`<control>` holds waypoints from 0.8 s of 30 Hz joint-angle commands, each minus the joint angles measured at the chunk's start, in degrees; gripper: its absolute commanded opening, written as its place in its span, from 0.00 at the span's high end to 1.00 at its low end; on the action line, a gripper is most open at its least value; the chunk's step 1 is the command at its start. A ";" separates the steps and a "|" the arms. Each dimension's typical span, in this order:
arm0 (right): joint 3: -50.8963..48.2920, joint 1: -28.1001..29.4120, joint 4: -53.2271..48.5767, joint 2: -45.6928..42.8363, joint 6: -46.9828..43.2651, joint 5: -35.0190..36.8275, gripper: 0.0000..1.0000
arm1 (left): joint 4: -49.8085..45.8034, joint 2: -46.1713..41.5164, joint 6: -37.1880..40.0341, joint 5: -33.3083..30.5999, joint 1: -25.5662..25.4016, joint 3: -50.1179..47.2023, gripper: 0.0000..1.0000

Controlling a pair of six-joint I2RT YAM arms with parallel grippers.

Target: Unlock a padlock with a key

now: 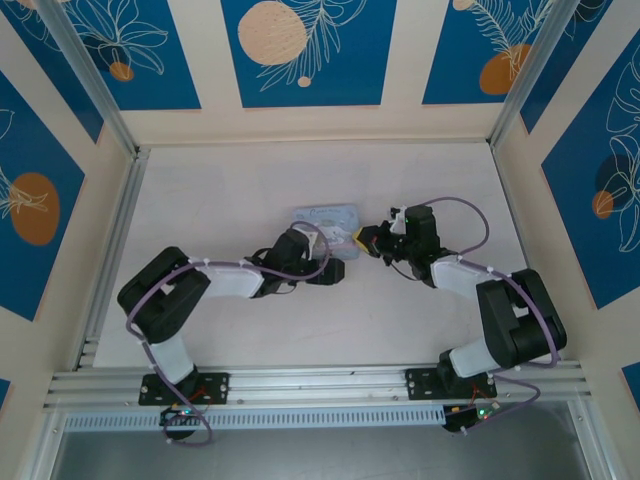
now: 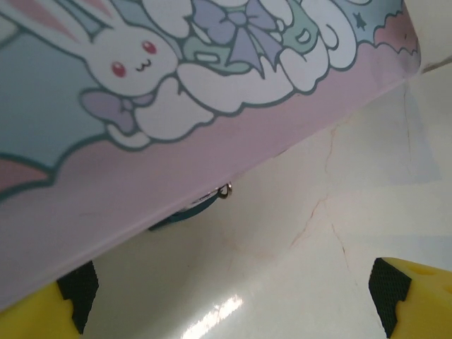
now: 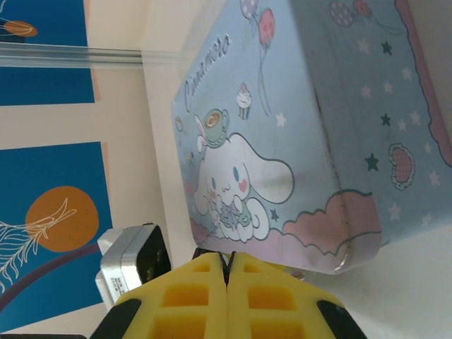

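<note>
**Item 1. Left pincer (image 2: 226, 311).** Mine. The jaws are spread wide and hold nothing. Its yellow pads (image 2: 417, 296) sit at the 4 and 8 o'clock corners of the left wrist view, with bare surface between them. From above it lies at 6 o'clock of the tin, close to the tin's near edge.

**Item 2. Right pincer (image 3: 227, 279).** Mine. The yellow pads are pressed flat together with no gap. I cannot tell whether anything thin is pinched between them. From above it sits at 4 o'clock of the tin, just beside the tin's right end, and points toward 9 o'clock.

**Item 3. Tin (image 1: 327, 215).** Pastel blue and cartoon-printed, with a pink band low on its side. It lies flat near the middle of the surface, its long side running roughly 9 to 3 o'clock. The left wrist view shows a white rabbit print. The right wrist view shows a white long-eared character with clouds, stars and balloons.

**Item 4. Padlock (image 2: 185, 212).** Tiny and dark bluish-grey. It sits at the foot of the tin's pink side wall and is mostly hidden under that edge. It lies toward 11 o'clock from the gap between my left pads. A small metal loop (image 2: 224, 191) shows at its 2 o'clock end. I cannot tell whether it hangs from the tin or rests on the surface.

**Item 5. Surface (image 1: 220, 200).** White, with thin hairline cracks near the padlock.
</note>
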 commanded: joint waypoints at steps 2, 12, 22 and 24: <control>2.65 -0.32 1.60 2.31 -0.29 -0.14 1.00 | 3.60 2.39 3.04 -1.53 -0.57 2.24 0.00; 4.22 -0.34 1.29 5.03 -0.34 0.57 1.00 | 5.47 5.53 6.53 -7.37 -1.24 3.72 0.02; 4.41 -0.38 1.50 6.06 -0.17 1.00 1.00 | 4.70 7.48 12.57 -16.92 -3.45 5.03 0.02; 4.39 -0.31 1.34 6.08 -0.25 1.06 1.00 | 4.59 8.25 12.99 -17.36 -3.72 5.86 0.03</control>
